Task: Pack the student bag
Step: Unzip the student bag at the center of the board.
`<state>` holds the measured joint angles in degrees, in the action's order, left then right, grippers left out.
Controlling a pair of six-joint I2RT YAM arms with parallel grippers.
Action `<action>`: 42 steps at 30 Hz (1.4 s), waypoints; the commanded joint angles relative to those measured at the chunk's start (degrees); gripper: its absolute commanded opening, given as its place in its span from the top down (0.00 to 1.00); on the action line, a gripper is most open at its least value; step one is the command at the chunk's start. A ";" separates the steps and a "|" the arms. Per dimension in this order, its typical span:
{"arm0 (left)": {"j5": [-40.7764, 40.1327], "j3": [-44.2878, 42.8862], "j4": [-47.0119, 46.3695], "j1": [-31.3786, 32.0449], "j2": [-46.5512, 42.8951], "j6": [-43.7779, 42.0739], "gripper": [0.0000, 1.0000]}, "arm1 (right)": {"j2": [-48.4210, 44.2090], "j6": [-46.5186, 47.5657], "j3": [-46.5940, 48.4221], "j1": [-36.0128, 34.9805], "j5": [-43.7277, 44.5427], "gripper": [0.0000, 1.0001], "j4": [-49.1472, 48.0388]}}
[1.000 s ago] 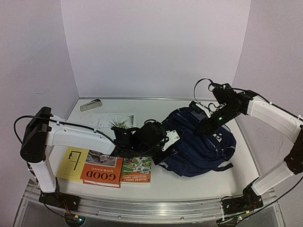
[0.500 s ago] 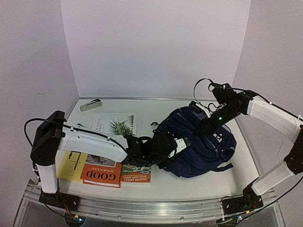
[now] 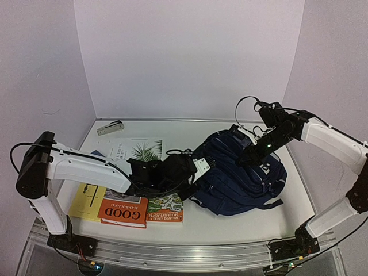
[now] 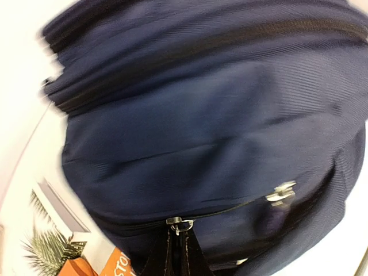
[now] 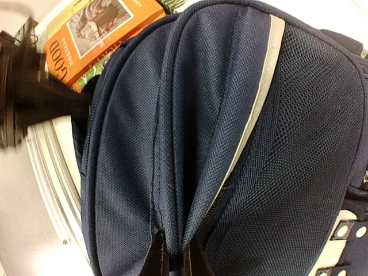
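Note:
The student bag (image 3: 244,184), dark navy with pale zip lines, lies on its side at the table's right. My left gripper (image 3: 197,169) is at the bag's left edge. In the left wrist view it (image 4: 177,240) is shut on a small metal zip pull (image 4: 180,225) of a closed zip line, and a second slider (image 4: 280,192) sits further right along that zip. My right gripper (image 3: 249,156) is over the top of the bag. In the right wrist view it (image 5: 175,256) is shut on a raised fold of the bag's fabric (image 5: 172,172).
Left of the bag lie an orange "GOOD MORNING" book (image 3: 122,210), a green illustrated book (image 3: 165,207) and a yellow book (image 3: 87,199). A white book with a plant picture (image 3: 138,150) lies behind them, and a small grey object (image 3: 110,127) near the back wall.
My left gripper has shut on the zip pull after reaching into the bag's edge, then drawn back to the left. The right arm has held still.

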<state>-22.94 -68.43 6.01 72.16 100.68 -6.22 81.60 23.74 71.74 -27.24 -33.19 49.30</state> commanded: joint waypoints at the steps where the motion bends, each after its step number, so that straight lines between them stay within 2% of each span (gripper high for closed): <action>1: 3.28 1.84 -4.04 -4.25 -5.90 4.30 1.00 | -3.28 5.22 -0.19 0.05 -0.21 1.00 0.34; 3: 6.56 0.83 -3.87 -4.33 -5.51 4.30 1.00 | -2.68 4.49 0.63 0.08 0.64 0.98 0.40; 4: 8.93 -0.08 -3.50 -4.32 -5.11 4.57 1.00 | -2.16 3.64 1.57 0.10 0.87 0.92 0.48; 8: 17.65 -2.01 -4.57 -4.36 -3.23 7.06 1.00 | -1.67 0.62 4.93 0.09 -1.04 0.43 1.31; 9: 19.40 -2.39 -5.12 -4.37 -2.77 7.97 1.00 | -1.88 -0.30 5.54 0.09 -1.96 0.38 1.37; 11: 21.88 -3.55 -5.68 -4.33 -1.69 9.17 1.00 | -2.34 -1.87 6.29 0.09 -3.90 0.33 1.42; 17: 27.19 -6.04 -8.23 -4.70 -0.05 11.16 1.00 | -3.91 -3.26 5.95 -0.07 -9.38 0.32 2.74; 21: 30.41 -6.50 -9.92 -5.99 -0.54 13.63 1.00 | -4.65 -1.89 5.04 -2.10 -12.66 0.38 4.93; 27: 32.19 -7.93 -10.08 -6.52 -0.24 14.58 1.00 | -4.14 -0.15 3.60 -5.87 -9.75 0.51 4.94; 33: 32.07 -7.70 -11.43 -6.73 -0.60 15.81 1.00 | -2.29 0.78 2.58 -8.34 -7.00 0.54 3.81; 42: 32.86 -6.43 -13.12 -6.97 -1.58 16.92 1.00 | -0.38 -0.80 -0.32 -8.72 -8.65 0.61 -1.72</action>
<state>8.51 -72.44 0.76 65.56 101.35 9.54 80.32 23.26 72.75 -35.58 -41.24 50.95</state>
